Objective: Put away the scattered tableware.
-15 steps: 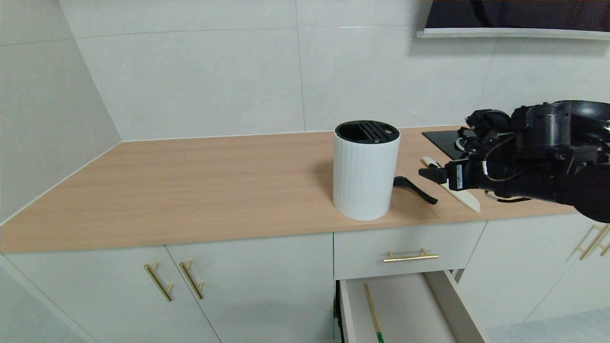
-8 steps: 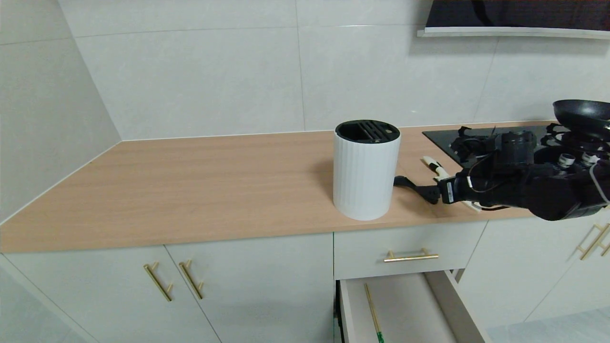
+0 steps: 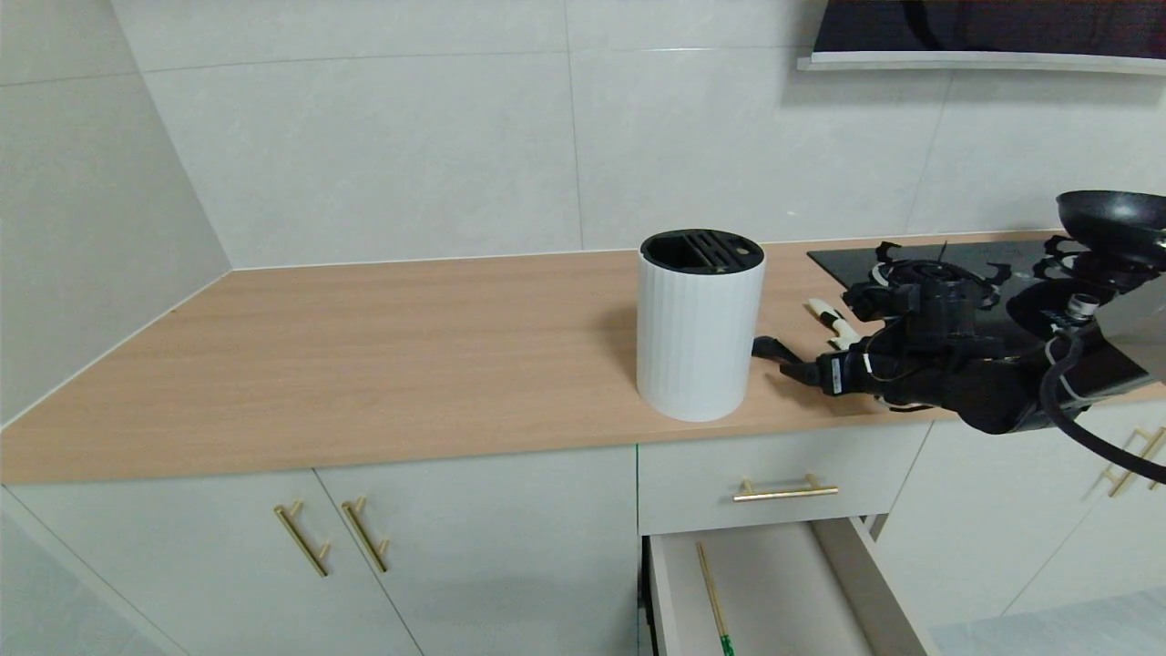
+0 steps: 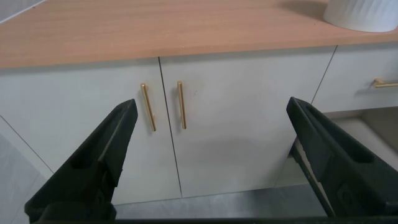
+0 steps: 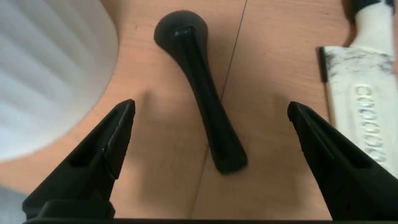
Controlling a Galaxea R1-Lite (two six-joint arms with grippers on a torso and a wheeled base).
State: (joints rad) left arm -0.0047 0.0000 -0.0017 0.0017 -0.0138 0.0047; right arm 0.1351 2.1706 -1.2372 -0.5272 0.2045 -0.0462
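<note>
Hovering low over the light wood-grain countertop (image 3: 410, 346), the right gripper (image 5: 210, 118) sits just to the right of the white ribbed cylindrical holder (image 3: 699, 326), fingers spread wide, nothing clamped. Slim black plastic utensil with a rounded end (image 5: 202, 93) lies flat on the countertop between those fingers, not gripped; contact cannot be told. Its rounded end points toward the base of the holder, just beside it, apart from the ribbed wall. White-handled knife with a cream blade (image 5: 367, 93) lies flat farther right of the holder, beyond the utensil, outside the gripper's span, near but not touching the utensil.

Left gripper (image 4: 210, 106) is lower and to the left of the holder, facing the white cabinet doors with thin gold bar handles (image 4: 163, 106), fingers wide apart, empty.

Below the holder a white drawer (image 3: 774, 583) is pulled out, with a single bamboo chopstick (image 3: 713, 592) lying lengthwise in it. Above it, a closed drawer front with a gold handle (image 3: 785, 492).

The holder stands upright near the front edge of the countertop, with a black slotted insert on top. Behind and right of it: black gas hob (image 3: 956, 264) with a black pan (image 3: 1111, 214) on a burner. Pale tiled wall (image 3: 364, 146) behind the holder, dark range hood (image 3: 984, 36) up right.
</note>
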